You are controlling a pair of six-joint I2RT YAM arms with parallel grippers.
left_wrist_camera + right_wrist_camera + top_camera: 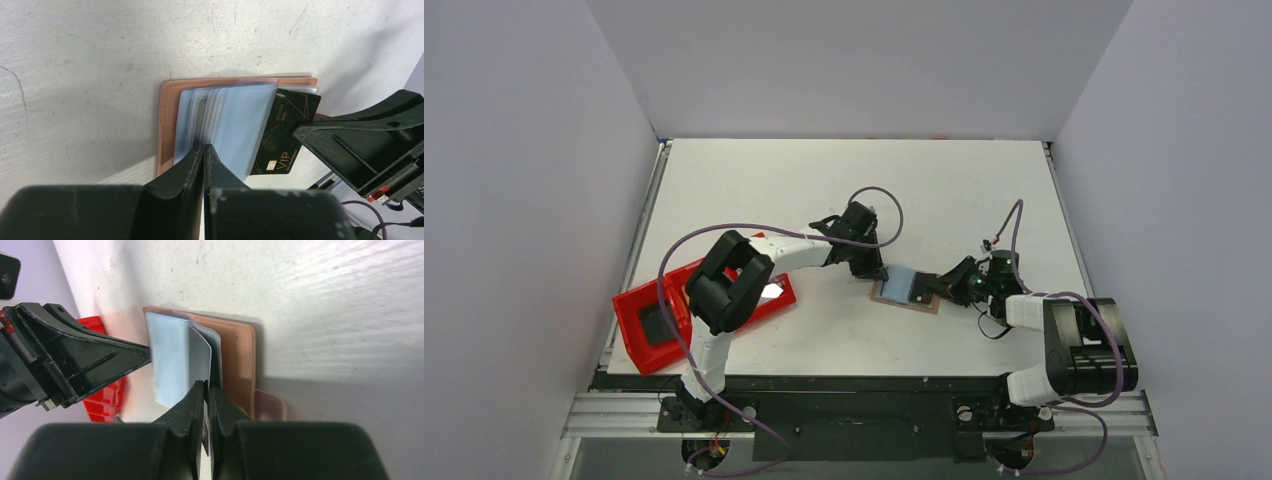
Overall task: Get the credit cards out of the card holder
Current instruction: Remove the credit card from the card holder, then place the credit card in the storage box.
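Tan leather bifold card holder (169, 120) lies open; my left pincer (205, 148), fully closed, pins its sleeves; my right pincer (206, 385) is clamped on a black credit card (285, 130).

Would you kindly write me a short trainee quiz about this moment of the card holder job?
1. True or false: the card holder lies open on the table.
2. The right gripper has its fingers: A wide open, B shut on the black VIP card, C shut on nothing.
3. What colour is the tray at the table's left edge?
Key: 1 true; 2 B; 3 red.
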